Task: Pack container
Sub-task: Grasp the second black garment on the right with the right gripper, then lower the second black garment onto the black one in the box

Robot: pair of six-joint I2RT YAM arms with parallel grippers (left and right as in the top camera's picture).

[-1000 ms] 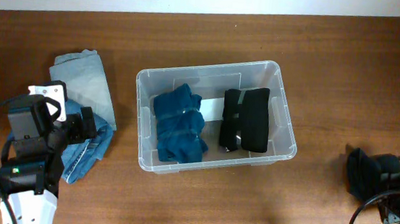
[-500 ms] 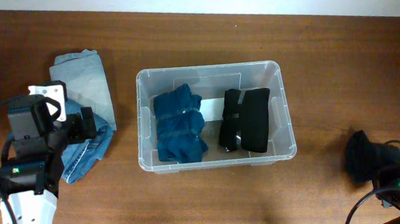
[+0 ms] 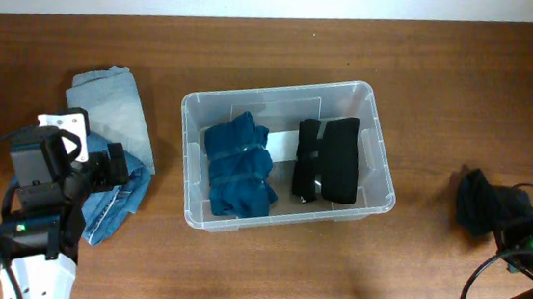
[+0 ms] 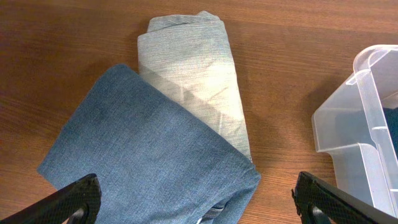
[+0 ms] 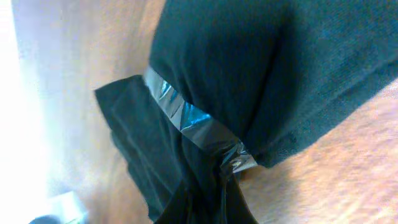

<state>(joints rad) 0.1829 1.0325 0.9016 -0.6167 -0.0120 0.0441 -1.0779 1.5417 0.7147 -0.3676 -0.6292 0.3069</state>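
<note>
The container sits open in the middle of the desk, its long sides running left to right. Inside, a dark blue folded garment fills the left half and a black banded bundle lies along the right wall, touching neither. That leaves a narrow strip between them where the white label shows, probably room kept for more clothes. Two folded denim pieces wait on the desk to the container's left. The pale one lies farther from me, and the darker blue one overlaps its near edge. The left end effector hangs right over the darker piece. In its wrist view the fingers are spread wide apart at the bottom corners with nothing between them, as if lined up to straddle the fold. The container's rounded corner is just beside that piece on the right, so I judge any lift has to clear the rolled rim before swinging in. Well off to the right a black cloth sits against the right end effector. Its wrist camera is filled by that dark fabric and a shiny tape band, and the fingers are closed on it. Bare desk lies between that cloth and the container's right wall, giving an open path.
</note>
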